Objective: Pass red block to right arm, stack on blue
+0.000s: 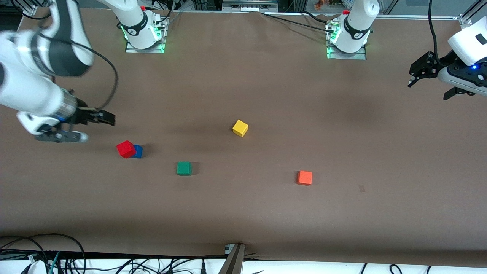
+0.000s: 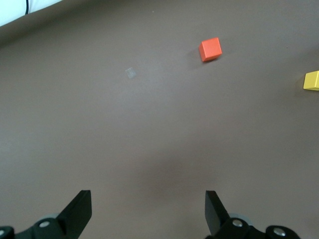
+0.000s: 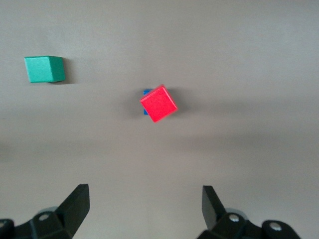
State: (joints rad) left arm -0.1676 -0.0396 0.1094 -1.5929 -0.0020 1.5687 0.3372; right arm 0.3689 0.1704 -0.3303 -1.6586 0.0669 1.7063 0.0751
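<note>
Right gripper [image 1: 99, 117] at left edge of front view, up over bare table just above the stack, fingers spread wide, holding nothing. Left gripper [image 1: 432, 82] at right edge, likewise wide open and empty, waiting. Red block [image 1: 125, 148] resting on blue block [image 1: 137, 151] at left of centre, twisted out of line with it, corner leading; cube, so no long axis. Stacking judged done; only arm withdrawal left. Green block [image 1: 184, 168] apart.
</note>
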